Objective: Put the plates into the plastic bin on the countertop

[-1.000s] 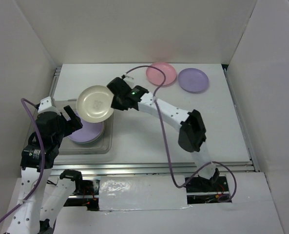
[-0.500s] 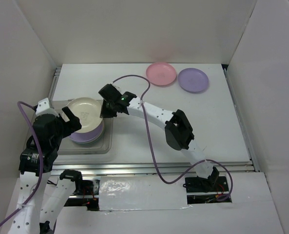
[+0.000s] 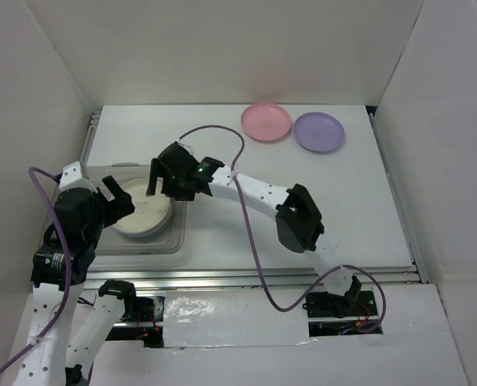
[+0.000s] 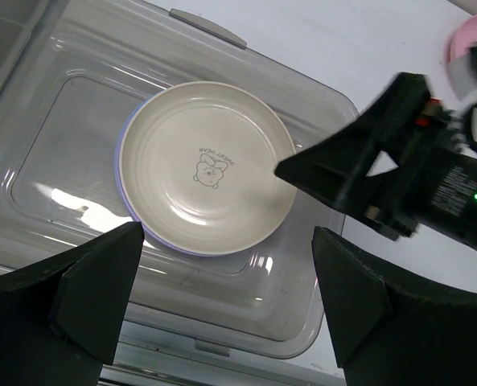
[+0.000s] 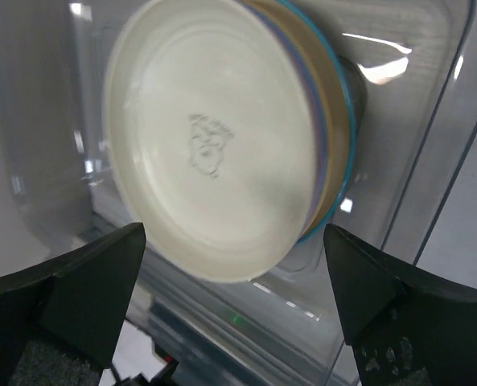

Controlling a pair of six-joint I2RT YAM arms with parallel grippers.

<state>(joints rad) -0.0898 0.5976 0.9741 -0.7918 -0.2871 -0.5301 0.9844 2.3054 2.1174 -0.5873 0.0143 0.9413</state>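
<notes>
I am seeing right gripper point(image 3: 161, 180) and left gripper point(image 3: 119, 201) both released over the plastic bin point(image 3: 179, 232). Pink plate point(image 3: 266, 121) and purple plate point(image 3: 318, 132) are lying far-right, nearer the right gripper.

The right arm point(image 3: 258, 191) stretches from the lower right to the centre-left of the top view. Its right gripper point(image 3: 162, 185) is spread wide, gripping nothing. The left gripper point(image 3: 119, 201), at the left, faces it with jaws equally wide.

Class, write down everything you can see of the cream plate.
The cream plate is small, round, shallow and glossy, seemingly plastic, with a bear drawing and lettering at its centre. It lies flat, face up, inside the clear plastic bin, resting on a purple plate whose rim peeks out. Nothing grips it.
</notes>
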